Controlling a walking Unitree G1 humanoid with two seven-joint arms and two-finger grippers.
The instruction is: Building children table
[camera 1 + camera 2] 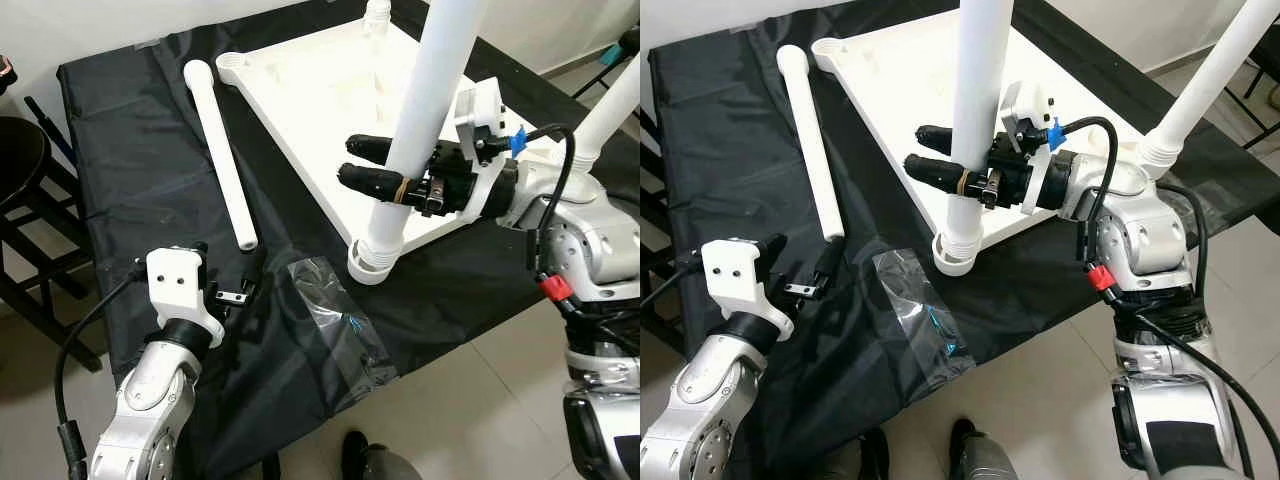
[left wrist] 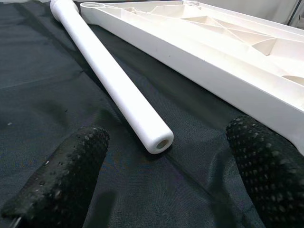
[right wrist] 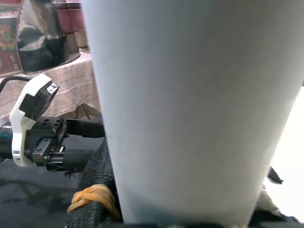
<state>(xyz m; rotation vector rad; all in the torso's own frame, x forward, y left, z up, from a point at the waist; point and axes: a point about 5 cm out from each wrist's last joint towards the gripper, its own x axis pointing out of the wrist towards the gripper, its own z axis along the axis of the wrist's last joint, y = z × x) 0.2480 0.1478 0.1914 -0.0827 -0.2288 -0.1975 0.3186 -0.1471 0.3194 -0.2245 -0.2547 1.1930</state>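
Upright white leg (image 1: 425, 110) is being clamped by right end effector (image 1: 372, 165) at near corner of upturned tabletop (image 1: 330, 110) on black-covered bench (image 1: 130, 150). Loose leg (image 1: 222, 150) is lying left; left end effector (image 2: 156, 171), fingers apart, is hovering near its end.

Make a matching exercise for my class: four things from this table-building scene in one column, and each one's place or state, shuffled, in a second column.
Things:
1. loose leg
2. upright leg
3. plastic bag
4. left end effector

Places or states:
a. open, above the black cloth
b. lying flat beside the tabletop
c. gripped by the right end effector
d. empty, near the cloth's front edge

Pairs: 1-b, 2-c, 3-d, 4-a
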